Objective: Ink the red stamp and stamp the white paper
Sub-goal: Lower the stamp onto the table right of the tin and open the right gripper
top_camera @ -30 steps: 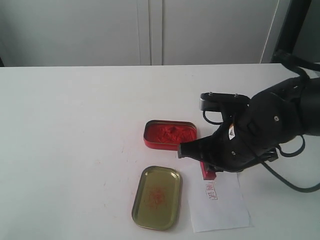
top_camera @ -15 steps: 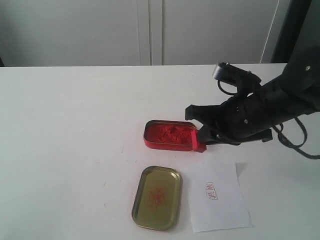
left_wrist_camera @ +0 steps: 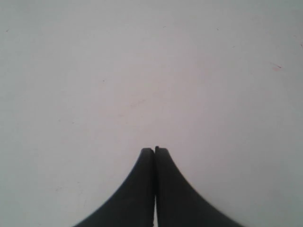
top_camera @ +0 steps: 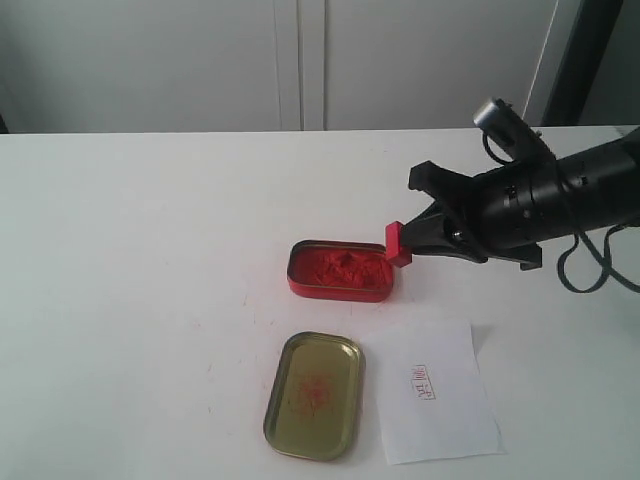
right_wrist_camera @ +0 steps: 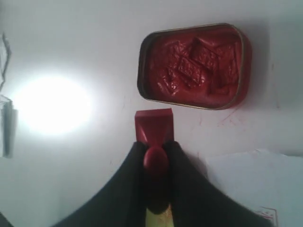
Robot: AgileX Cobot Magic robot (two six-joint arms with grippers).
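My right gripper is shut on the red stamp by its handle and holds it in the air just right of the red ink tin. In the right wrist view the red stamp juts from between the fingers of the right gripper, its square base toward the red ink tin. The white paper lies flat at the front right and bears a small red imprint; a corner of the paper shows in the wrist view. My left gripper is shut and empty over bare table.
A gold lid with red smears lies left of the paper, in front of the ink tin. The white table runs wide to the left. The right arm's cables hang above the table's right side.
The right gripper has lifted the red stamp off the paper and carried it back and up, to beside the ink tin's right end. A red imprint stays on the paper.
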